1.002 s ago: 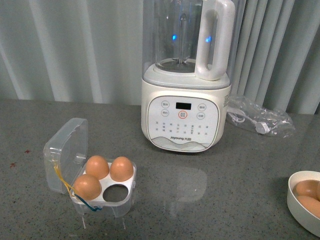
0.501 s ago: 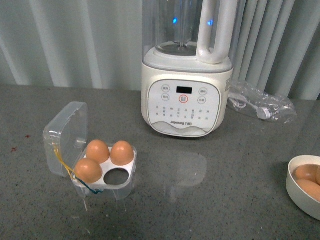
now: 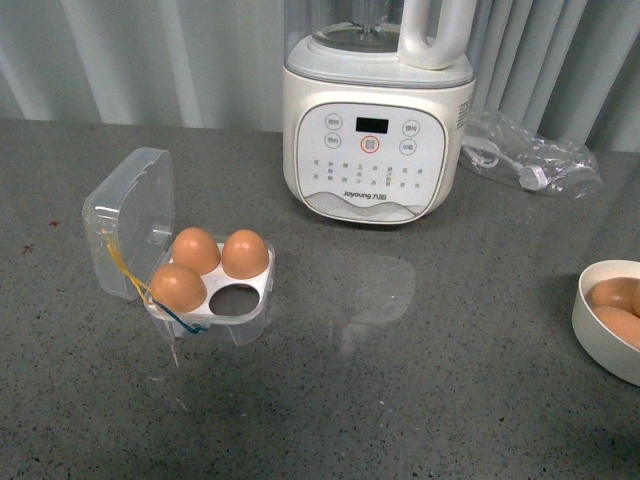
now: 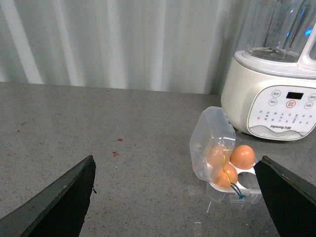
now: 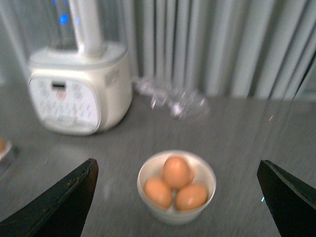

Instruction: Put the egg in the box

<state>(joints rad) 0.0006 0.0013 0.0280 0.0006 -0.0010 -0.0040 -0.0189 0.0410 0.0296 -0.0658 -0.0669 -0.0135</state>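
The clear box (image 3: 250, 322) stands on the grey counter at the left with its lid (image 3: 130, 215) swung open. Its white tray holds three orange-brown eggs (image 3: 196, 248) and one empty hole (image 3: 233, 299). The box also shows in the left wrist view (image 4: 247, 190). A white bowl (image 3: 592, 330) at the right edge holds more eggs (image 3: 612, 293); the right wrist view shows four eggs (image 5: 176, 171) in the bowl (image 5: 176, 216). My left gripper (image 4: 177, 197) is open, above the counter and short of the box. My right gripper (image 5: 177, 195) is open, short of the bowl. Neither arm shows in the front view.
A cream blender (image 3: 375, 130) with a clear jug and a white handle stands at the back centre. A clear plastic bag (image 3: 530, 155) with a cable lies to its right. Grey curtains hang behind the counter.
The front view has tilted down: blender, box and bowl all sit higher in the frame now. Nothing on the counter has moved.
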